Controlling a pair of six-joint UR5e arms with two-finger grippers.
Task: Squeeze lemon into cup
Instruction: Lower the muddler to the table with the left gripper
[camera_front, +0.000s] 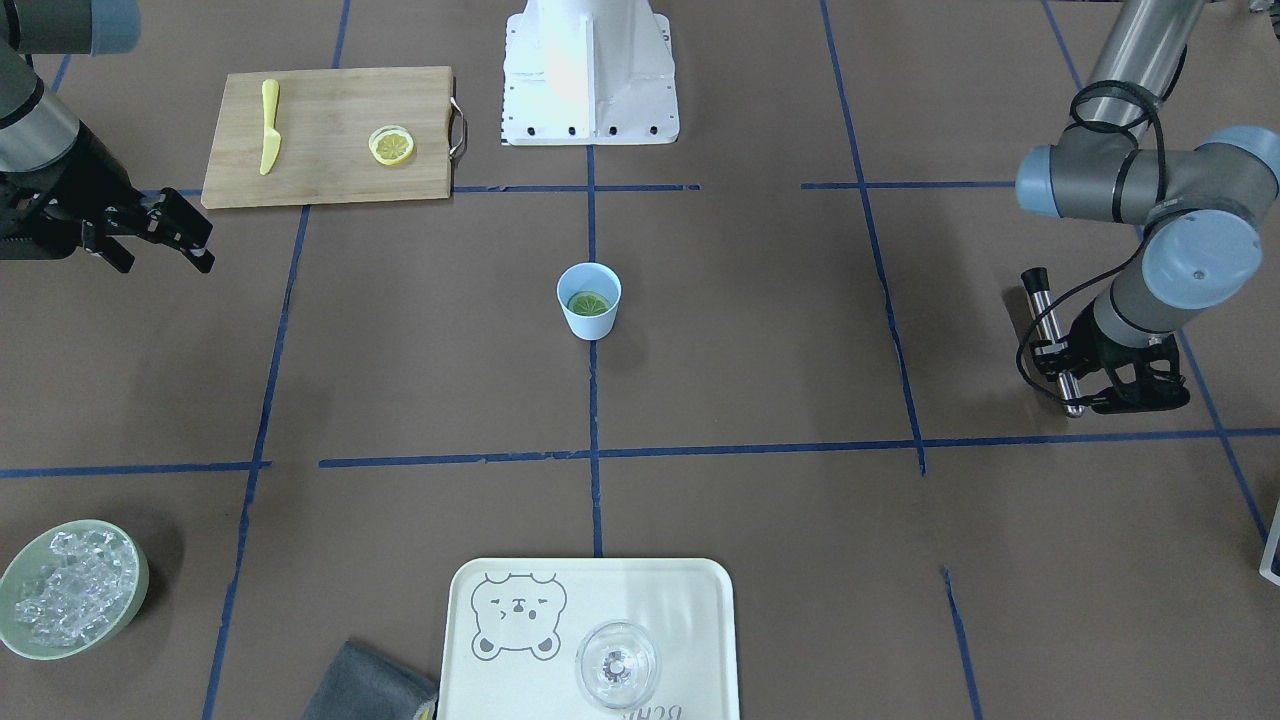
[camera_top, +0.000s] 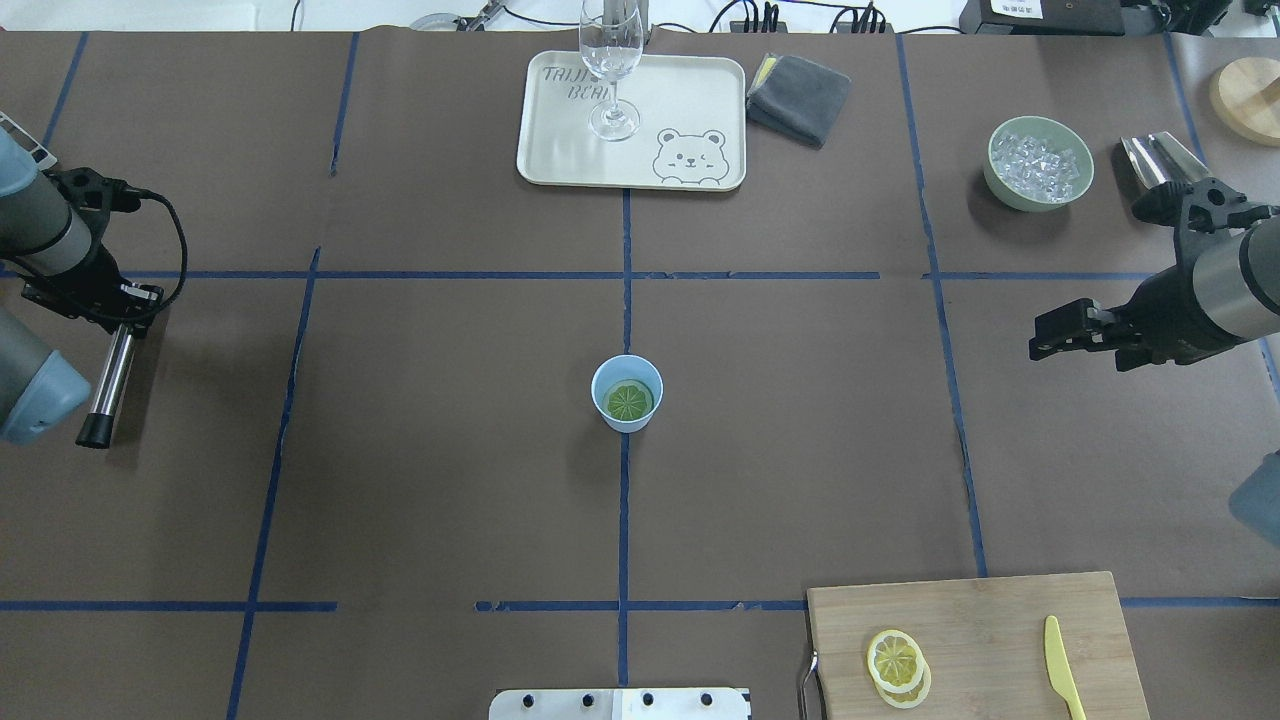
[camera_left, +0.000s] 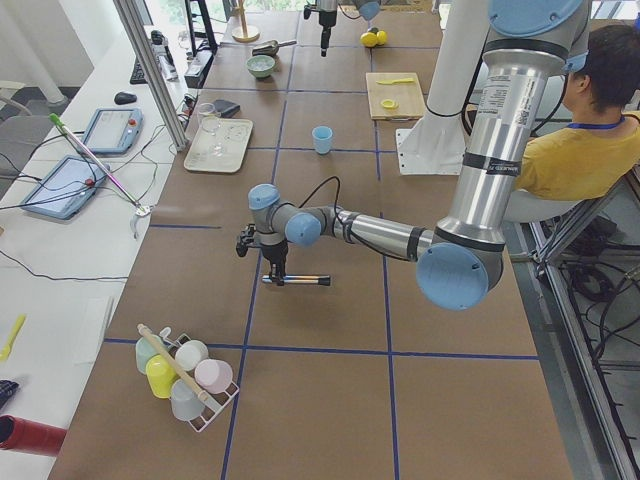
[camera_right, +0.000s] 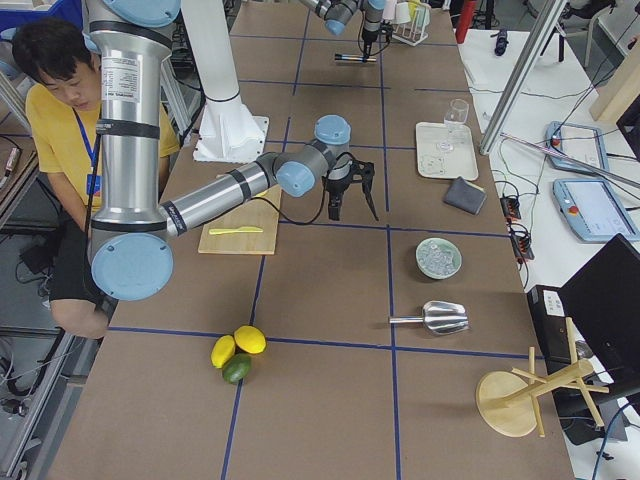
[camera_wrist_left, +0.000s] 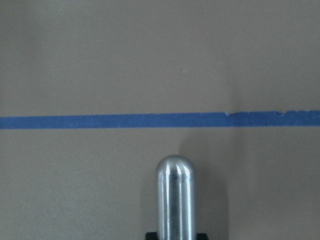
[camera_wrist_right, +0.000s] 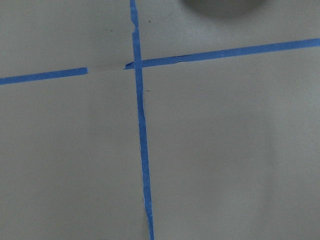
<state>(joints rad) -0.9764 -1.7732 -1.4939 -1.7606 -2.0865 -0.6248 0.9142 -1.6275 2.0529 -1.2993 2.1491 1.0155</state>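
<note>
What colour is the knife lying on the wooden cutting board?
Pale yellow. The knife shows best in the exterior front-facing view, flat on the cutting board.

Brown desk (camera_front: 760, 330) crossed by a grid of blue tape (camera_front: 760, 449), set with pastel pieces.

At centre, the light-blue cup (camera_front: 589, 318) holds a green slice (camera_front: 588, 303) with paler spokes. At upper left, a tan wooden board (camera_front: 330, 160) bears a yellow knife (camera_front: 269, 126) and a yellow lemon (camera_front: 391, 146) with a pale segmented face. At the bottom are a cream tray (camera_front: 690, 600) with a grey bear outline, a dark-grey cloth (camera_front: 365, 685) and a pale-green bowl (camera_front: 138, 600) of clear ice. Both pincers are black: left (camera_front: 1090, 404), right (camera_front: 205, 250). The rod (camera_front: 1048, 330) is silver with a black tip.
</note>
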